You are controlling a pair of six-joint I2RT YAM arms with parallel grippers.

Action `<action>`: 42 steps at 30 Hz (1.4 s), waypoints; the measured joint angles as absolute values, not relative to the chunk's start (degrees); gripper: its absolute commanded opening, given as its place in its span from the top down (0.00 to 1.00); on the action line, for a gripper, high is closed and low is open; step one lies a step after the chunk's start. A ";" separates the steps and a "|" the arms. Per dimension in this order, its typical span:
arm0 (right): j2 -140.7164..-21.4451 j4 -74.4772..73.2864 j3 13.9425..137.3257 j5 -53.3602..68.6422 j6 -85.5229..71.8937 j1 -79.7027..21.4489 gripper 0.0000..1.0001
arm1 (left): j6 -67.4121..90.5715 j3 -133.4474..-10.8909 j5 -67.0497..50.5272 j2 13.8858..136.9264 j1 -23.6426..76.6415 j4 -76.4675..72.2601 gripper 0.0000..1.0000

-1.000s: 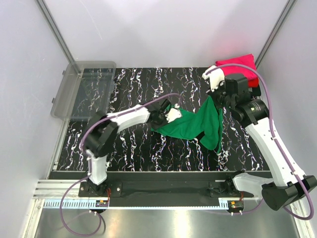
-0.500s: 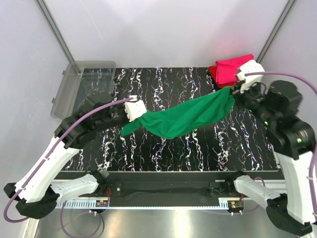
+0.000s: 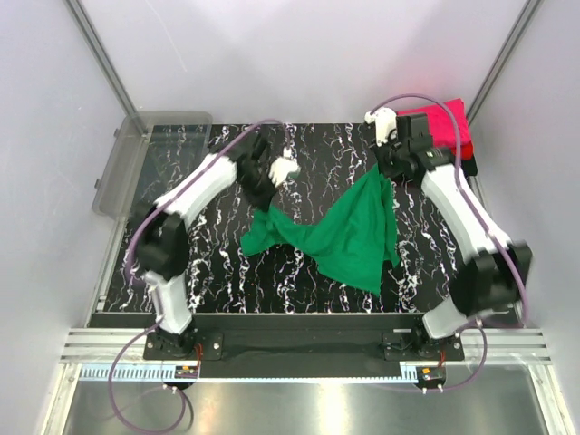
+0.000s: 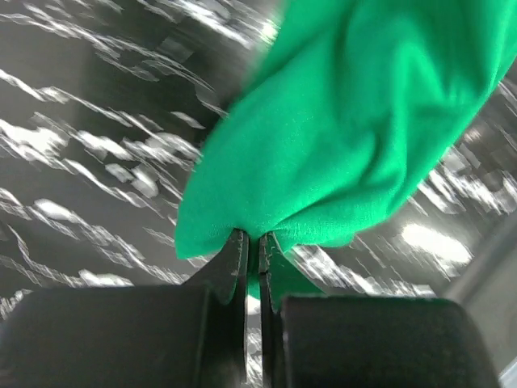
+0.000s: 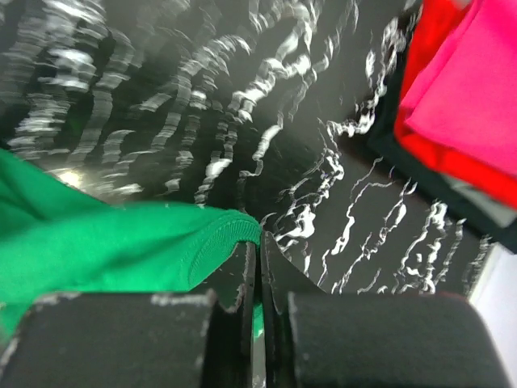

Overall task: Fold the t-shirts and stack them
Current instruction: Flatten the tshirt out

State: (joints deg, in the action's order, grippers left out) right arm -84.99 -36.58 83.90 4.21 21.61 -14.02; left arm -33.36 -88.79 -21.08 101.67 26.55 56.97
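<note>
A bright green t-shirt (image 3: 349,237) hangs stretched between my two grippers above the black marbled table (image 3: 227,263). My left gripper (image 3: 265,201) is shut on its left edge; in the left wrist view the cloth (image 4: 355,121) bunches out from between the closed fingers (image 4: 234,263). My right gripper (image 3: 385,172) is shut on the shirt's ribbed hem (image 5: 222,234) at the upper right. The shirt's lower part sags toward the table. A folded stack sits at the back right corner: magenta-pink shirt (image 3: 442,127) on top, red (image 5: 428,153) and black (image 5: 452,202) beneath.
A clear grey plastic bin (image 3: 149,163) stands at the back left, partly off the table. Metal frame posts (image 3: 100,63) and white walls enclose the space. The arms' bases sit on a rail (image 3: 299,340) at the near edge.
Both grippers have moved toward the back and closer together with the green shirt. The shirt, stretched nearly level before, now hangs lower in a sagging drape.
</note>
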 measured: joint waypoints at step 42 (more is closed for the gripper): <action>-82.96 -67.02 50.06 40.12 111.70 -8.25 0.55 | -18.37 -100.66 -16.75 113.75 23.20 55.86 0.11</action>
State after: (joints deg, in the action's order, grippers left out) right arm -82.96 -67.02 50.06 40.12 111.70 -8.25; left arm -18.37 -100.66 -16.75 113.75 23.20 55.86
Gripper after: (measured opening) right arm 0.444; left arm 0.889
